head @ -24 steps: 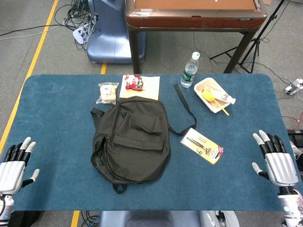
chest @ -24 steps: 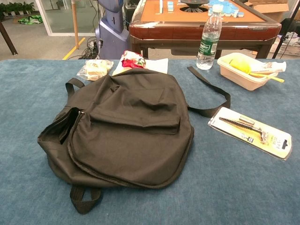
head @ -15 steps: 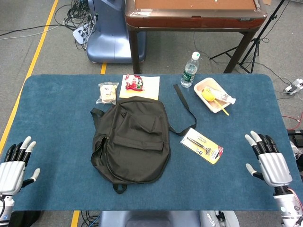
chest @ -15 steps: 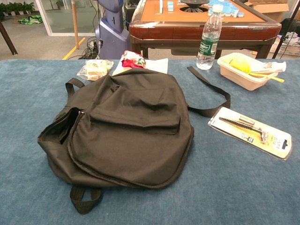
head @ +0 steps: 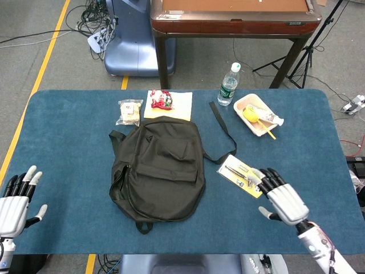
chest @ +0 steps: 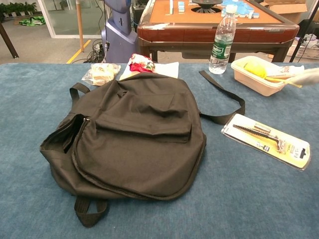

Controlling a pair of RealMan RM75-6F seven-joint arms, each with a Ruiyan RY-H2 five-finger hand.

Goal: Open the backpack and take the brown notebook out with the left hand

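Black backpack (head: 158, 168) lies flat at table centre on the blue table (head: 68, 137), gaping open at its left side, front pocket up, carry loop at its 6 o'clock edge, one strap (head: 221, 130) trailing out toward 1 o'clock. Brown notebook not visible in either view. Left hand (head: 16, 201) at the table's 8 o'clock corner, palm down, fingers apart and straight, grasping nothing, well apart from the backpack. Right hand (head: 280, 194) at 4 o'clock from the backpack, fingers spread, nothing in it, fingertips over or touching the near end of the yellow blister pack (head: 242, 174); cannot tell if there is contact. In the chest view the same pack (chest: 266, 140) lies at 3 o'clock of the backpack (chest: 130, 139), holding a metal tool; a blurred pale shape at the right edge may be the right hand, cannot tell. Water bottle (head: 228, 85) stands upright at 1 o'clock from the backpack, just beside the white tray (head: 256, 115) with a yellow item and a tube in it. At 12 o'clock a red-and-white snack packet (head: 162, 100) rests on a cream sheet (head: 169, 106) touching the backpack's top edge; a clear bagged snack (head: 129, 111) lies just at 11 o'clock, beside the sheet.
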